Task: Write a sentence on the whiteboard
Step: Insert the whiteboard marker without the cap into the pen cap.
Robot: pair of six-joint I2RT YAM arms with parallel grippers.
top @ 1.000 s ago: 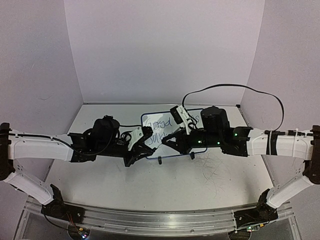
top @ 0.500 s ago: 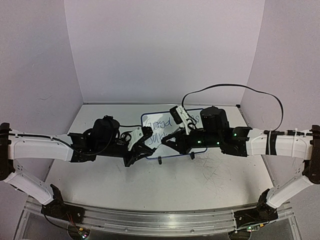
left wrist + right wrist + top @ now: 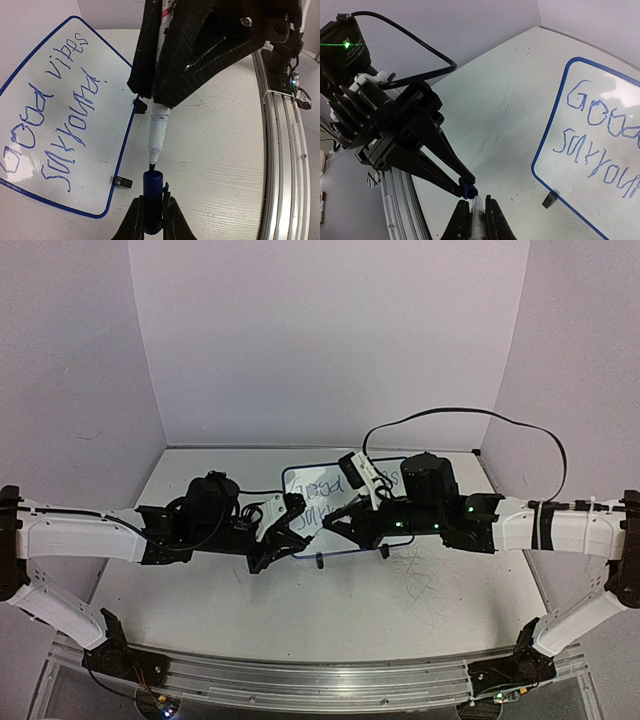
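The whiteboard (image 3: 292, 478) stands at the table's middle on two little black feet, and its blue frame shows in the left wrist view (image 3: 118, 167) and the right wrist view (image 3: 546, 145). The sentence (image 3: 55, 107) fills it in two blue handwritten lines, "Good vibes" above a scrawled word. In front of the board my left gripper (image 3: 152, 197) is shut on a dark blue marker cap (image 3: 152, 182). Facing it, my right gripper (image 3: 476, 201) is shut on a white marker (image 3: 478, 216). The marker's dark tip (image 3: 152, 161) sits right at the cap's mouth (image 3: 470, 190).
Both wrists (image 3: 296, 533) (image 3: 336, 524) meet over the board's near edge and hide part of it. An aluminium rail (image 3: 320, 680) runs along the table's near edge. A black cable (image 3: 470, 415) loops above the right arm. Walls close the back and both sides.
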